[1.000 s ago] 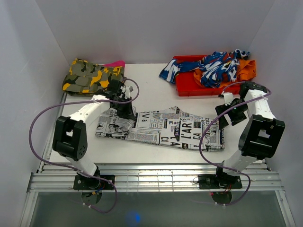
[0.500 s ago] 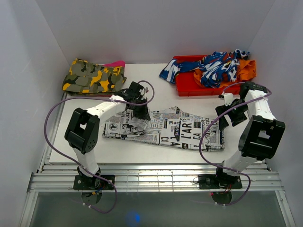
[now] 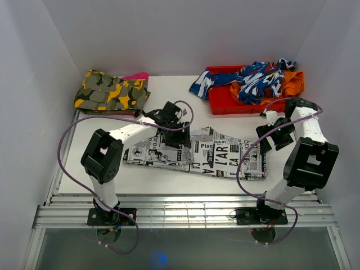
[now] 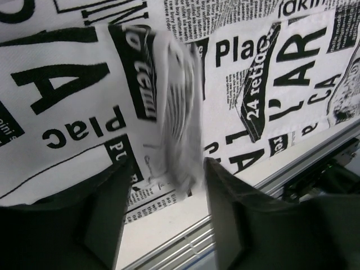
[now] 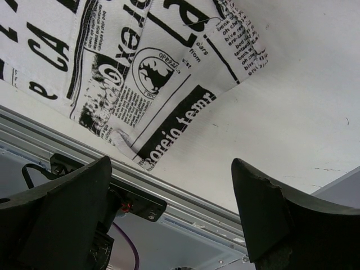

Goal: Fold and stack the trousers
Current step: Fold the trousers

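The trousers (image 3: 219,157), white cloth with black newspaper print, lie across the table, their left part doubled over toward the middle. My left gripper (image 3: 179,136) hovers over that folded end. In the left wrist view its jaws stand apart (image 4: 166,214), and a blurred fold of the trousers (image 4: 177,112) hangs loose between and beyond them, clamped by neither finger. My right gripper (image 3: 270,135) is open just past the trousers' right end. The right wrist view shows it (image 5: 171,214) with nothing between its fingers, above bare table beside the trousers' corner (image 5: 129,73).
A yellow-green camouflage garment (image 3: 109,91) lies folded at the back left over something pink (image 3: 136,76). A red tray (image 3: 225,101) at the back right holds a blue-and-white garment (image 3: 253,79) and orange cloth (image 3: 289,81). A metal rail (image 3: 180,197) borders the table's near edge.
My left gripper has carried the trousers' left end rightward over the middle, shortening the garment, and its jaws have gone from shut to apart, letting the cloth go. The right arm has not moved.
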`<state>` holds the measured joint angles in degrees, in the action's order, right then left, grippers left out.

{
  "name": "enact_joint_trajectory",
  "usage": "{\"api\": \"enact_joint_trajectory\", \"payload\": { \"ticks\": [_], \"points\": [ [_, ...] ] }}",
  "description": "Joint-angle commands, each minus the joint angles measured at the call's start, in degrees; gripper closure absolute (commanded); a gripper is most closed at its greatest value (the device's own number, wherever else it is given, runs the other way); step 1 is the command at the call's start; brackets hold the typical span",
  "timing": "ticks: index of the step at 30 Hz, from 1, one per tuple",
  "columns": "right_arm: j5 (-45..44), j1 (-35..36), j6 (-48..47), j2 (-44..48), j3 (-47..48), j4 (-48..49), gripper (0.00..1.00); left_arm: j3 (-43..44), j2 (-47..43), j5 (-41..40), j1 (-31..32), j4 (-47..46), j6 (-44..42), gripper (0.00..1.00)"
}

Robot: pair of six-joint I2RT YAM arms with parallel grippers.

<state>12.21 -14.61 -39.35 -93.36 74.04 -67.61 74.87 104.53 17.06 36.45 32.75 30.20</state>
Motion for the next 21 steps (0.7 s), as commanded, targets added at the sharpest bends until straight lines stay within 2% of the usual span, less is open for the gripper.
{"api": "enact_joint_trajectory", "payload": {
  "ticks": [1,5,6,8,9,10,11,13,14,15,19,21],
  "points": [
    [1.77,0.2,0.68,0.64,3.12,-2.17,0.08,3.17,-2.14,0.52,0.47,0.55,-0.92,0.16],
    [4.22,1.25,0.77,0.9,5.93,-3.05,0.06,5.81,-5.82,3.05,-1.28,2.58,-4.53,0.11],
    [6.32,2.12,0.77,1.25,6.38,-3.22,0.04,5.9,-7.05,5.24,-4.34,2.93,-6.62,0.11],
    [9.05,3.27,0.94,1.95,7.52,-3.31,0.0,5.03,-10.56,16.47,-8.82,3.63,-10.66,0.15],
    [12.11,4.75,1.12,2.13,7.96,-3.23,0.01,3.37,-11.53,21.04,-14.16,5.2,-15.82,0.17],
    [13.53,5.72,1.3,2.39,8.31,-2.79,0.07,2.57,-13.02,27.87,-16.73,6.61,-18.65,0.18],
    [15.11,6.78,1.64,2.92,8.84,-2.26,0.11,1.95,-13.47,29.85,-19.46,8.45,-21.47,0.2],
    [18.72,10.82,2.09,3.1,9.28,-1.3,0.14,0.37,-12.87,35.03,-27.19,14.95,-29.26,0.26],
    [20.21,12.22,1.91,2.92,9.45,-1.29,0.18,-0.16,-12.34,42.11,-29.83,17.15,-32.8,0.3],
    [23.53,14.5,1.3,3.01,9.37,-1.2,0.2,-0.69,-11.55,44.7,-33.77,21.61,-35.96,0.31],
    [31.73,20.58,1.21,0.39,8.58,1.25,0.21,-5.77,-7.16,42.19,-39.95,26.05,-44.77,0.36],
    [35.58,23.99,1.38,-1.46,8.23,2.04,0.21,-8.24,-4.26,39.65,-43.46,24.82,-45.05,0.37]
  ]
}}
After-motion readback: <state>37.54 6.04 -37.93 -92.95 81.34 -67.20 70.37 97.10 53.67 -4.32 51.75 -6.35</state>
